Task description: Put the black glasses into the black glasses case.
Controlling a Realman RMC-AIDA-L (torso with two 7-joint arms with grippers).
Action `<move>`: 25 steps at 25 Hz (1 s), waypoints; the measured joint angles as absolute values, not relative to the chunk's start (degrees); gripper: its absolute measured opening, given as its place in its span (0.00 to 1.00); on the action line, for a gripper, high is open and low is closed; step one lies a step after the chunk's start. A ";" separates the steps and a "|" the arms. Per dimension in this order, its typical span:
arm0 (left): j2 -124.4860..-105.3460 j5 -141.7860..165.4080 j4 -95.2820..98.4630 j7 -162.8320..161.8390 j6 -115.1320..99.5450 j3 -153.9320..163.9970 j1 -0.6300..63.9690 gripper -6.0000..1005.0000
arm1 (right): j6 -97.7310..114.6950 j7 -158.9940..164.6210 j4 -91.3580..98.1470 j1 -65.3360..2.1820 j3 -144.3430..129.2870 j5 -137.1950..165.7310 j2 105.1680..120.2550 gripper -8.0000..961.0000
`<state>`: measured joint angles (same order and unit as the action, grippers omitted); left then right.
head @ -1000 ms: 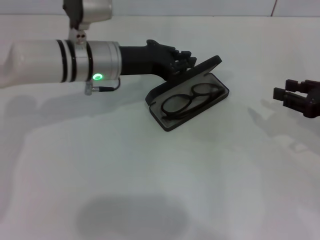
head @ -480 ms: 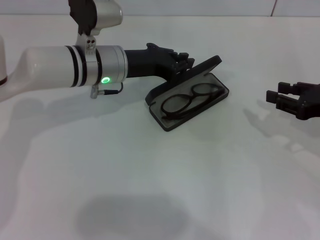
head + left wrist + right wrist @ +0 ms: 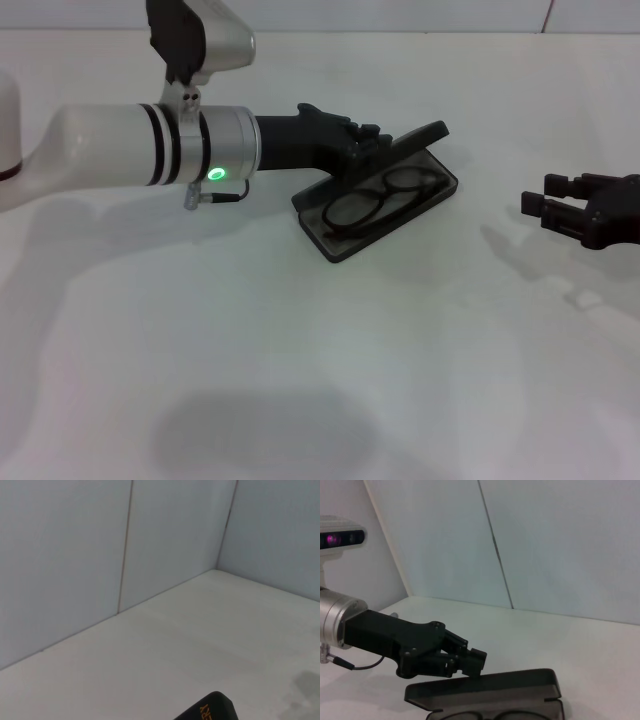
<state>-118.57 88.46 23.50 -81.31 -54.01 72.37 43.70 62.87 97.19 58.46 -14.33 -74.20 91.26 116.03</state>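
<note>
My left gripper (image 3: pixel 378 140) is at the raised lid of the black glasses case (image 3: pixel 385 205), reaching in from the left edge of the white tabletop (image 3: pixel 300 350) toward its middle far part. Its dark fingers (image 3: pixel 470 661) sit bunched close together with nothing between them, their tips pressing on the outer face of the lid, which stands raised at the far side of the tray and leaves the glasses open to view. The case lies at an angle near the centre of the tabletop, somewhat toward the far edge, with its hinge on the far side. The black glasses (image 3: pixel 380 195) lie inside the tray, lenses side by side along its length, the frame fully within the rim. From my left wrist I see only one rounded corner of the lid with gold lettering (image 3: pixel 206 710), and behind it the pale wall panels (image 3: pixel 75 555). My right gripper (image 3: pixel 560 210) hovers near the right edge of the tabletop, well apart from the case, with its fingers spread and empty, pointing toward the case.
</note>
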 joint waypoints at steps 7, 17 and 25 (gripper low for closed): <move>-119.24 90.28 23.38 -82.02 -54.93 72.58 43.68 0.20 | 63.01 96.97 58.35 -14.33 -74.37 91.22 116.09 0.44; -119.85 92.56 22.86 -81.89 -56.88 73.39 43.19 0.20 | 63.11 96.94 57.93 -14.32 -74.35 91.12 116.10 0.44; -119.11 84.12 37.20 -78.52 -77.02 71.86 35.07 0.19 | 67.67 95.57 58.06 -13.27 -72.54 91.11 115.80 0.45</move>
<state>-119.11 84.12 37.20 -78.52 -77.02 71.86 35.07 67.67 95.57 58.06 -13.27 -72.54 91.11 115.80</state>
